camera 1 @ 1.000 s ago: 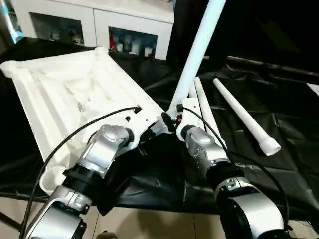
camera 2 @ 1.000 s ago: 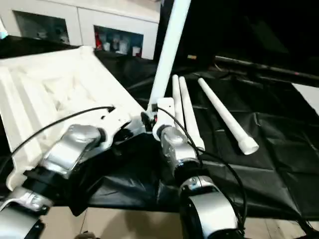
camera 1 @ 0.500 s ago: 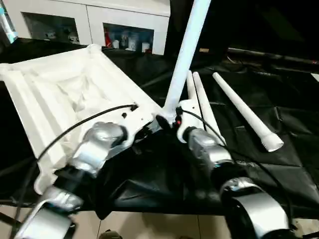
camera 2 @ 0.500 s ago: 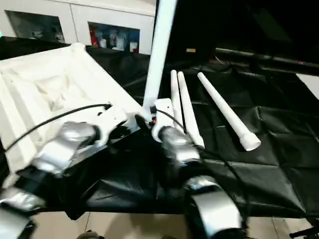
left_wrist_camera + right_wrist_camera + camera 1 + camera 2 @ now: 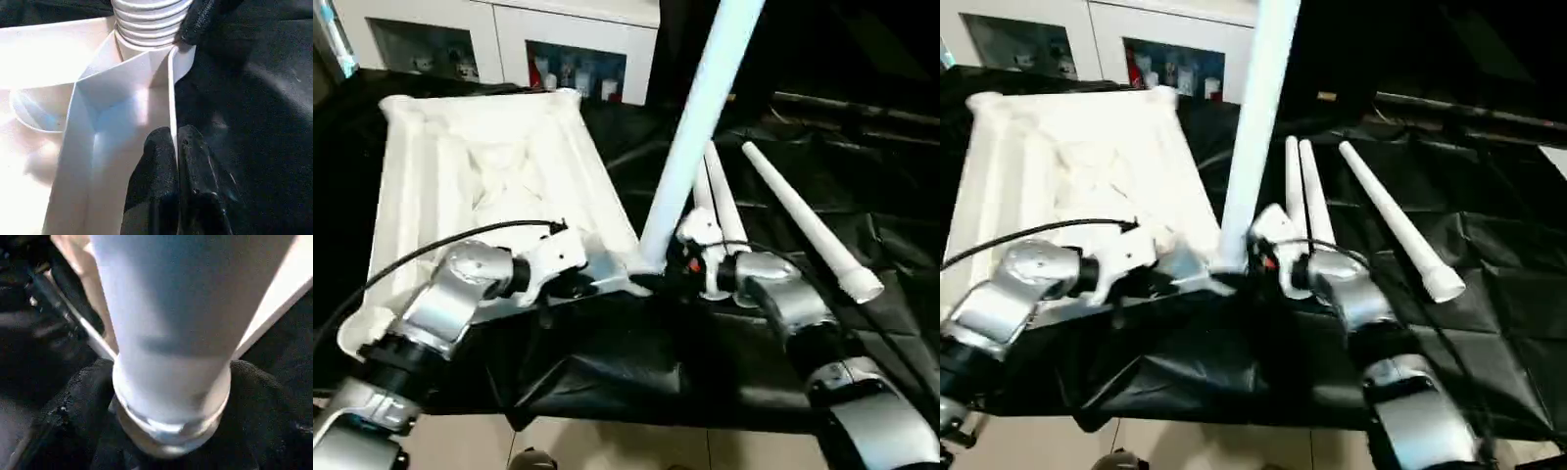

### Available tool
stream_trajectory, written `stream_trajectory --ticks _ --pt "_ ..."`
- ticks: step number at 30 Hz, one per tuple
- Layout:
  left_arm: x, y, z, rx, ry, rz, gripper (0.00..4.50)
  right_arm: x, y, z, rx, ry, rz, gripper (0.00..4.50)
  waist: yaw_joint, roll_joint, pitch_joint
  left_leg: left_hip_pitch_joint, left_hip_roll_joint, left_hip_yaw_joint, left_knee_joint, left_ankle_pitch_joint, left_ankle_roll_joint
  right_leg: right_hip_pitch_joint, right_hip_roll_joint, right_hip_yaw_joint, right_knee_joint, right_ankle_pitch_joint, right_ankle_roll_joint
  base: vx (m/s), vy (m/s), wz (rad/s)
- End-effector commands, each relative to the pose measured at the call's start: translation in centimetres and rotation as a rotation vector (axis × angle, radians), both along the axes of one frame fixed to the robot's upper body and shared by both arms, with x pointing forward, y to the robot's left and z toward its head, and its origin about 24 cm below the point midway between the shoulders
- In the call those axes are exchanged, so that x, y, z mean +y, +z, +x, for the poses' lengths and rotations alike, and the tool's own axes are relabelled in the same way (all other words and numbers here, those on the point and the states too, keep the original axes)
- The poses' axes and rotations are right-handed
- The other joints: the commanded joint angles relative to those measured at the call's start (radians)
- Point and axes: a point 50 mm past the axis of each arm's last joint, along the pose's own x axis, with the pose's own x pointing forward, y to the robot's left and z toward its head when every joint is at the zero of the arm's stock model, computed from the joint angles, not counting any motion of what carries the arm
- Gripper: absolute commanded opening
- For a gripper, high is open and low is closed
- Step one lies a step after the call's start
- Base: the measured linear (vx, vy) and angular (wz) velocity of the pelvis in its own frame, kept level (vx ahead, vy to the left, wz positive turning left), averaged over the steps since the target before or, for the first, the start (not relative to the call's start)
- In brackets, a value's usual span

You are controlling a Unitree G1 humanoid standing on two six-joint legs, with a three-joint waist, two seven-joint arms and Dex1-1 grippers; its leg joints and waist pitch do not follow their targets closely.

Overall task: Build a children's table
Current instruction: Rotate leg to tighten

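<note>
The white table top (image 5: 480, 166) lies underside up on black cloth. One white leg (image 5: 700, 108) stands upright in its near right corner socket. My left gripper (image 5: 586, 282) is shut on the top's thin rim wall (image 5: 122, 98) beside that socket, its fingers (image 5: 156, 166) pinching the wall. The leg's ribbed base (image 5: 146, 19) sits just beyond. My right gripper (image 5: 671, 279) reaches in from the right, and its black fingers (image 5: 73, 411) hug both sides of the leg (image 5: 171, 333) near the base.
Two loose white legs (image 5: 720, 191) lie side by side on the black cloth (image 5: 607, 372) behind my right wrist. A third leg (image 5: 803, 220) lies further right. A white glass-door cabinet (image 5: 509, 39) stands behind the table top.
The camera has shifted. My right forearm has swung out, so the gripper now meets the upright leg from the right. The left gripper's hold on the rim is unchanged.
</note>
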Motion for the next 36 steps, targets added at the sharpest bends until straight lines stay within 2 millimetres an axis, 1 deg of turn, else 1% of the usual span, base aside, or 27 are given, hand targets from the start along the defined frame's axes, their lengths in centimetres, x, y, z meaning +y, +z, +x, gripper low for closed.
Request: stream_trajectory --ticks 1,2,4,5,7,10,11,12,13,14,17,22,23,24,25,26,27,28,29,30,31,32,33,34,35,36 --pt "-0.4 -0.8 -0.5 0.051 -0.054 0.034 0.00 -0.3 0.4 0.2 -0.012 -0.004 -0.010 3.85 0.000 0.030 -0.062 0.012 0.039 -0.007 -0.063 -0.114 0.015 0.050 -0.082 0.049 -0.059 0.086 -0.259 0.000 0.000 0.00" --pt "-0.3 -0.8 -0.5 0.052 -0.060 0.034 0.00 -0.3 0.5 0.2 -0.010 -0.005 0.001 3.85 0.000 0.030 -0.063 0.011 0.039 -0.007 -0.063 -0.111 0.015 0.050 -0.082 0.049 -0.058 0.089 -0.259 0.000 0.000 0.00" --pt "-0.3 -0.7 -0.5 0.054 -0.069 0.034 0.00 -0.1 0.7 0.2 -0.012 0.000 0.026 3.58 0.001 0.030 -0.063 0.011 0.039 -0.007 -0.062 -0.100 0.017 0.051 -0.082 0.049 -0.056 0.105 -0.260 0.000 0.000 0.00" --pt "-0.3 -0.7 -0.5 0.054 -0.072 0.034 0.00 -0.1 0.7 0.2 -0.015 0.004 0.035 3.58 0.001 0.034 -0.064 0.011 0.038 -0.007 -0.061 -0.096 0.018 0.051 -0.081 0.049 -0.055 0.120 -0.262 0.000 0.000 0.00" --pt "-0.3 -0.7 -0.5 0.055 -0.077 0.034 0.00 0.0 0.7 0.0 -0.009 0.017 0.043 3.41 0.001 0.033 -0.065 0.010 0.037 -0.007 -0.060 -0.086 0.022 0.052 -0.081 0.049 -0.054 0.141 -0.266 0.000 0.000 0.00" --pt "-0.3 -0.8 -0.5 0.059 -0.084 0.034 0.00 0.0 0.5 -0.2 -0.001 0.027 0.045 3.08 0.002 0.033 -0.065 0.010 0.038 -0.008 -0.060 -0.090 0.024 0.053 -0.081 0.048 -0.054 0.138 -0.267 0.000 0.000 0.00" --pt "-0.3 -0.8 -0.5 0.060 -0.085 0.035 0.00 0.0 0.5 -0.3 0.002 0.029 0.047 3.08 0.002 0.034 -0.065 0.010 0.038 -0.008 -0.060 -0.095 0.022 0.052 -0.082 0.048 -0.055 0.131 -0.267 0.000 0.000 0.00" --pt "-0.3 -0.8 -0.6 0.062 -0.087 0.036 0.00 0.0 0.4 -0.4 0.006 0.034 0.051 2.94 0.003 0.033 -0.065 0.011 0.038 -0.007 -0.060 -0.096 0.021 0.052 -0.082 0.048 -0.055 0.131 -0.268 0.000 0.000 0.00" --pt "-0.2 -0.9 -0.6 0.063 -0.088 0.037 0.00 0.1 0.3 -0.5 0.011 0.037 0.054 2.94 0.003 0.034 -0.065 0.011 0.039 -0.007 -0.060 -0.096 0.021 0.052 -0.081 0.048 -0.054 0.132 -0.268 0.000 0.000 0.00" --pt "-0.2 -0.9 -0.6 0.065 -0.089 0.039 0.00 0.1 0.2 -0.6 0.014 0.040 0.056 2.86 0.005 0.036 -0.065 0.011 0.039 -0.008 -0.061 -0.094 0.019 0.052 -0.081 0.048 -0.054 0.136 -0.265 0.000 0.000 0.00" --pt "-0.2 -0.9 -0.7 0.068 -0.092 0.041 0.00 0.1 -0.1 -0.8 0.019 0.042 0.055 2.78 0.006 0.034 -0.064 0.012 0.038 -0.007 -0.061 -0.106 0.015 0.052 -0.082 0.048 -0.055 0.123 -0.264 0.000 0.000 0.00" --pt "-0.1 -1.2 -0.5 0.063 -0.062 0.048 0.00 0.3 -0.7 -1.0 0.046 -0.020 0.078 2.76 0.008 0.035 -0.063 0.014 0.039 -0.008 -0.063 -0.126 0.006 0.050 -0.082 0.049 -0.058 0.086 -0.259 0.000 0.000 0.00" --pt "-0.3 -1.3 -0.3 0.059 -0.040 0.044 0.00 0.3 -1.0 -0.7 0.040 -0.085 0.079 2.76 0.008 0.034 -0.062 0.014 0.039 -0.008 -0.064 -0.133 0.002 0.050 -0.082 0.049 -0.059 0.073 -0.256 0.000 0.000 0.00" --pt "-0.4 -1.4 -0.2 0.056 -0.024 0.041 0.00 0.4 -1.2 -0.5 0.035 -0.131 0.078 2.75 0.006 0.036 -0.059 0.015 0.039 -0.008 -0.067 -0.160 -0.013 0.046 -0.084 0.050 -0.064 0.024 -0.249 0.000 0.000 0.00" --pt "-0.6 -1.6 0.1 0.052 0.008 0.035 0.00 0.4 -1.5 -0.2 0.044 -0.214 0.085 2.75 0.005 0.035 -0.058 0.016 0.039 -0.008 -0.068 -0.169 -0.019 0.045 -0.085 0.052 -0.065 0.004 -0.247 0.000 0.000 0.00" --pt "-1.0 -1.7 0.5 0.044 0.044 0.029 0.00 0.6 -1.9 0.1 0.061 -0.306 0.096 2.75 0.003 0.036 -0.056 0.016 0.040 -0.008 -0.069 -0.184 -0.027 0.042 -0.087 0.053 -0.067 -0.024 -0.246 0.000 0.000 0.00" --pt "-1.2 -1.8 0.7 0.039 0.067 0.025 0.00 0.7 -2.1 0.2 0.076 -0.360 0.104 2.75 0.003 0.036 -0.054 0.017 0.039 -0.011 -0.072 -0.217 -0.043 0.041 -0.088 0.053 -0.074 -0.100 -0.231 0.000 0.000 0.00" --pt "-1.6 -2.0 1.1 0.026 0.104 0.017 0.00 1.0 -2.5 0.4 0.101 -0.433 0.116 2.75 0.004 0.036 -0.055 0.019 0.039 -0.012 -0.072 -0.233 -0.047 0.041 -0.088 0.053 -0.076 -0.130 -0.223 -0.055 -0.012 -0.01" --pt "-2.2 -2.2 1.5 0.011 0.149 0.008 0.00 1.5 -2.8 0.6 0.126 -0.510 0.127 2.75 0.002 0.038 -0.053 0.021 0.039 -0.012 -0.073 -0.254 -0.054 0.037 -0.089 0.055 -0.080 -0.164 -0.215 0.000 0.000 0.00" --pt "-2.6 -2.3 1.8 0.003 0.177 0.005 0.00 1.8 -2.9 0.7 0.139 -0.553 0.134 2.75 -0.002 0.037 -0.049 0.020 0.038 -0.014 -0.076 -0.275 -0.062 0.035 -0.089 0.056 -0.086 -0.216 -0.203 0.000 0.000 0.00" --pt "-3.9 -2.6 2.5 -0.014 0.246 -0.004 0.00 3.3 -3.0 0.9 0.153 -0.624 0.137 2.75 -0.005 0.043 -0.050 0.023 0.037 -0.014 -0.076 -0.311 -0.065 0.031 -0.090 0.056 -0.092 -0.275 -0.186 0.000 0.000 0.00" --pt "-4.5 -2.7 2.8 -0.017 0.280 -0.011 0.00 4.1 -3.0 0.9 0.154 -0.637 0.135 2.75 -0.004 0.045 -0.048 0.027 0.038 -0.015 -0.076 -0.320 -0.068 0.027 -0.092 0.056 -0.095 -0.296 -0.181 0.000 0.000 0.00" --pt "-5.0 -2.8 3.0 -0.019 0.311 -0.017 0.00 4.8 -2.9 1.0 0.152 -0.645 0.132 2.75 -0.001 0.042 -0.048 0.032 0.037 -0.017 -0.074 -0.344 -0.068 0.023 -0.092 0.056 -0.102 -0.349 -0.165 0.000 0.000 0.00" --pt "-5.5 -2.9 3.1 -0.017 0.322 -0.022 0.00 5.4 -2.9 1.0 0.155 -0.657 0.126 2.75 0.001 0.044 -0.048 0.030 0.037 -0.018 -0.075 -0.342 -0.064 0.023 -0.093 0.057 -0.102 -0.350 -0.160 0.000 0.000 0.00" --pt "-5.9 -3.0 3.1 -0.014 0.337 -0.022 0.00 5.9 -2.9 1.0 0.151 -0.668 0.112 2.75 0.000 0.042 -0.049 0.026 0.037 -0.017 -0.075 -0.334 -0.059 0.025 -0.093 0.058 -0.102 -0.344 -0.157 0.000 0.000 0.00" --pt "-5.9 -3.0 3.1 -0.014 0.337 -0.022 0.00 5.9 -2.9 1.0 0.151 -0.668 0.112 2.75 0.000 0.043 -0.049 0.020 0.036 -0.019 -0.077 -0.313 -0.054 0.028 -0.091 0.056 -0.099 -0.325 -0.153 0.000 0.000 0.00"
